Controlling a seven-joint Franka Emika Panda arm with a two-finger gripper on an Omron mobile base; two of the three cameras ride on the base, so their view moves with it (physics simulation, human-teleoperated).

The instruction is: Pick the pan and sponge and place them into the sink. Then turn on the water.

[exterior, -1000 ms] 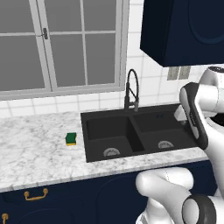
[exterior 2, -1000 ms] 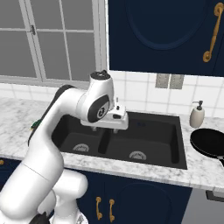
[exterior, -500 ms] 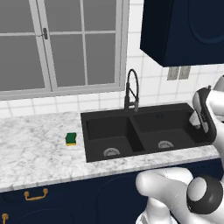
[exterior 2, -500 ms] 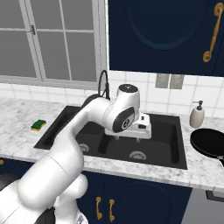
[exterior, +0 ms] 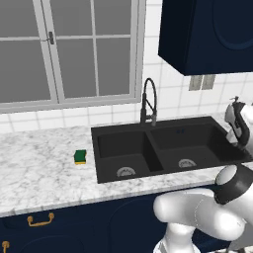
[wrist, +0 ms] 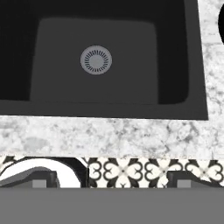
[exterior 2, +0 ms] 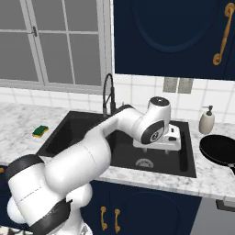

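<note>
Reaching over the right basin of the sink (exterior 2: 87, 133), my arm (exterior 2: 124, 126) now stretches further right than it did a second ago, when the hand hung over the left half. From the right base camera I see the white marble counter (exterior 2: 13, 120) running along both sides, and the pan (exterior 2: 219, 149) sitting on the counter just right of the sink, beside the beige soap bottle (exterior 2: 207, 120); the left base camera does not reach the pan but gives me both drains and the faucet (exterior: 148, 101) standing behind the divider, with no stream falling from it. The hand camera looks straight down at one drain (wrist: 96, 60), the basin's front rim and the strip of counter before it, with patterned floor tiles (wrist: 144, 168) below. My tool (wrist: 111, 179) has its tips spread wide apart, gripping nothing. The sponge (exterior: 80, 156) lies on the counter just left of the sink, well apart from my hand and unmoved.
</note>
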